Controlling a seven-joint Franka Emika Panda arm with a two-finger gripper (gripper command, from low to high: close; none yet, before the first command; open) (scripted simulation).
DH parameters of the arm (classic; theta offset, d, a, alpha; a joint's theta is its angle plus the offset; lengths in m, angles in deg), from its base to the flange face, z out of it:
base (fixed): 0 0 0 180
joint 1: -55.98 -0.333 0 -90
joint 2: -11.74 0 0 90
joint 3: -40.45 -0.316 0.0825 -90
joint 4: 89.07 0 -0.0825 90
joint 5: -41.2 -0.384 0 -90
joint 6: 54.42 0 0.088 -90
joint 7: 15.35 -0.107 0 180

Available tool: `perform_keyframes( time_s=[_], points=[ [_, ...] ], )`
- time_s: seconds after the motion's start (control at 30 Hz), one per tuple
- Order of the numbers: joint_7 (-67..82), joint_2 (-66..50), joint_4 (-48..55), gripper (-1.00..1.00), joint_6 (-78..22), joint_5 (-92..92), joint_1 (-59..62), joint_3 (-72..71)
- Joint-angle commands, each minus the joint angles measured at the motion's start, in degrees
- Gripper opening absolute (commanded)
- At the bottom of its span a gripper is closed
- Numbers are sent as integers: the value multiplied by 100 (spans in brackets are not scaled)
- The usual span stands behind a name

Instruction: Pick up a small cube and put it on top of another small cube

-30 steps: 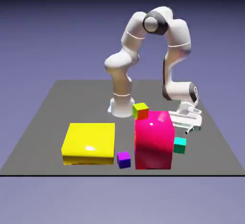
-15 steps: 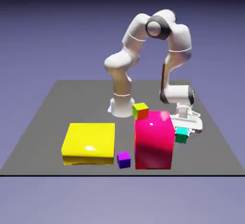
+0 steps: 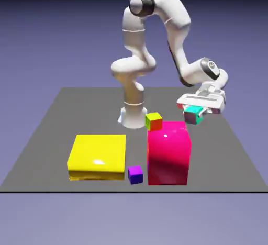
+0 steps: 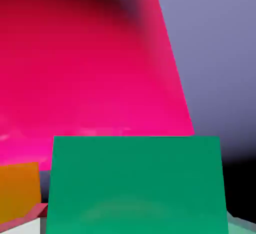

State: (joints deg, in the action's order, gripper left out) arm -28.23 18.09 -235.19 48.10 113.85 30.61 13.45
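Fingertips mostly behind teal cube (image 4: 137, 185)

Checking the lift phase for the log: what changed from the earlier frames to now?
Gripper closed on the teal cube and lifted it off the table, up and slightly to the exterior view's left; the arm rose with it. Unchanged: lime-and-orange cube, magenta block, yellow block, purple cube.

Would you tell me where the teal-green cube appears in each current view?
Exterior view: the teal-green cube is right of centre, at mid-height, at the gripper.
Hand view: bottom middle, large, between the fingertips.
Shared landmark: the magenta block, upper left in the hand view.
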Motion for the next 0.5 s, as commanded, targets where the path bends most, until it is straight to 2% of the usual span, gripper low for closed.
perform_keyframes(
  time_s=[0.0, 0.23, 0.4, 0.43, 0.47],
  points=[
    [188, 185, -60, -100, 6, -108, 203, -103],
    [1559, 1344, -527, -100, 54, -797, 1587, -751],
    [1017, 855, -689, -100, 486, 92, 2026, -409],
    [1016, 855, -689, 100, 486, 92, 2026, -409],
    [1016, 855, -689, 100, 486, 92, 2026, -409]
  ],
)
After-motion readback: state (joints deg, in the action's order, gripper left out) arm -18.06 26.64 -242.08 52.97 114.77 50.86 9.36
